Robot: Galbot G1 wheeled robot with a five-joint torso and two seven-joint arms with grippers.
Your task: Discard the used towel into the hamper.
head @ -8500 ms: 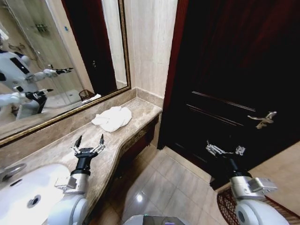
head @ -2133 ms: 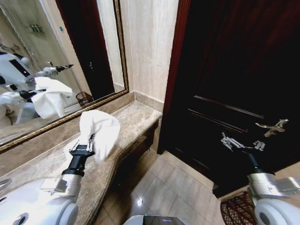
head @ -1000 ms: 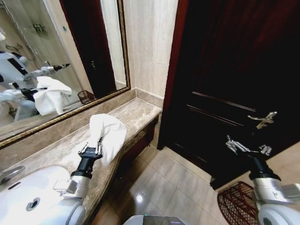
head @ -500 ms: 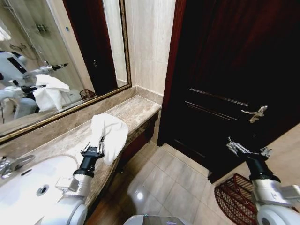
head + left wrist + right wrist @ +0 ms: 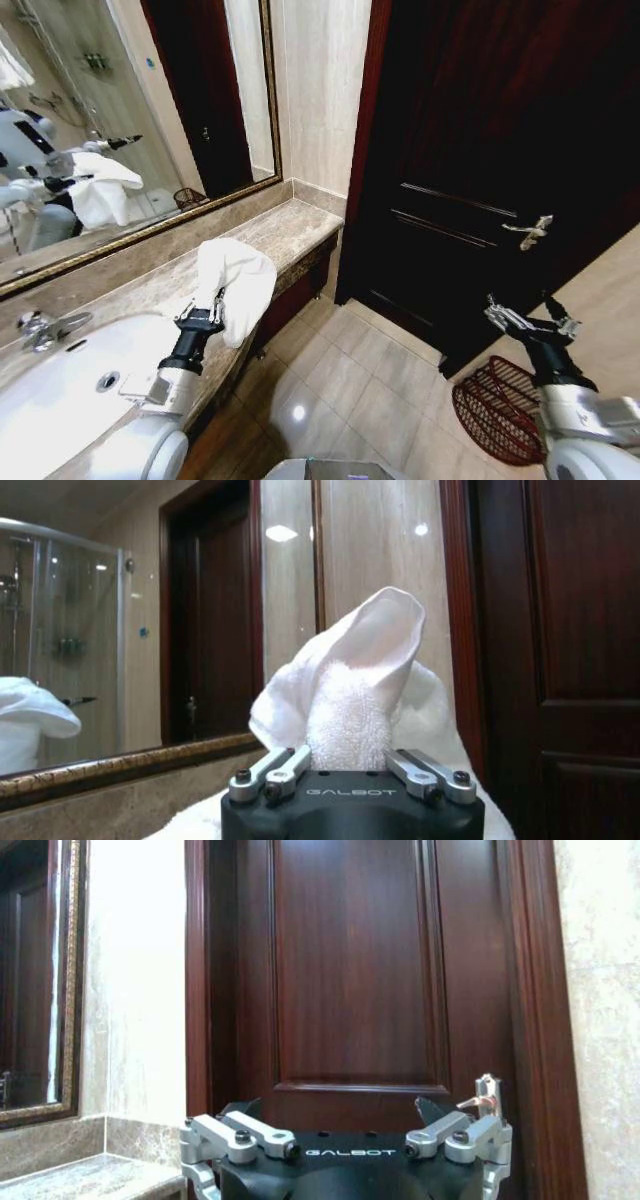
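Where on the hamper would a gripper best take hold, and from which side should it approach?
Best on the hamper's open top rim, coming from above. It stands on the floor by the door, below the right gripper, mouth upward, so the thin woven rim is the part jaws could likely close on. The left gripper holds the towel.

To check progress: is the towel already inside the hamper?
No, the left gripper holds the towel above the counter; the hamper sits on the floor.
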